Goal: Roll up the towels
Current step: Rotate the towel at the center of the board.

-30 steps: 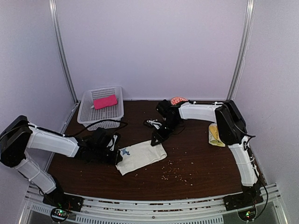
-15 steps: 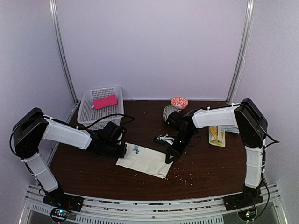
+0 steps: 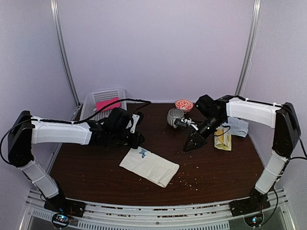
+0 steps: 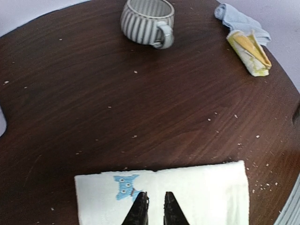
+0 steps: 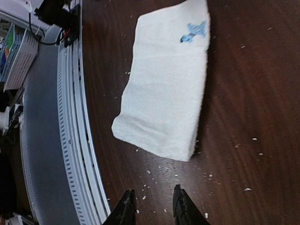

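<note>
White towel (image 3: 149, 166): flat and folded, at 6 o'clock on the table (image 3: 216, 167). The blue mark (image 4: 125, 183) is at its 10 o'clock end. Neither gripper touches it.
Left gripper (image 4: 153, 197): hangs just over the towel's long edge near the mark. Its fingers are almost together with only a slit between them, and nothing is in it.
Right gripper (image 5: 153, 190): off at 2 o'clock from the towel and apart from it. Its fingers are a little spread and hold nothing.
Other towels: the pink one (image 3: 106, 103) is in the basket (image 3: 92, 106) at 10 o'clock. The yellow (image 3: 222, 139) and blue-grey (image 3: 236, 127) ones lie side by side at 3 o'clock.
Risk, layers: the towel is doubled over. A pinch that catches only the top ply would likely peel it open instead of starting a roll.
Risk, slit too narrow: with fingers this close, the left gripper may push the cloth along the wood rather than take hold of an edge.
Risk, sliding: the towel lies toward the near rail. A roll driven towards 6 o'clock could carry it over the edge.
Risk, crumbs (image 5: 149, 172): bits are scattered by the towel's 4 o'clock end and could get rolled inside.
Risk, mug (image 3: 175, 116): it stands at 12 o'clock, close to the right arm. A swing across could knock it.
Risk, crowding: both grippers heading for one small towel might bump each other.
</note>
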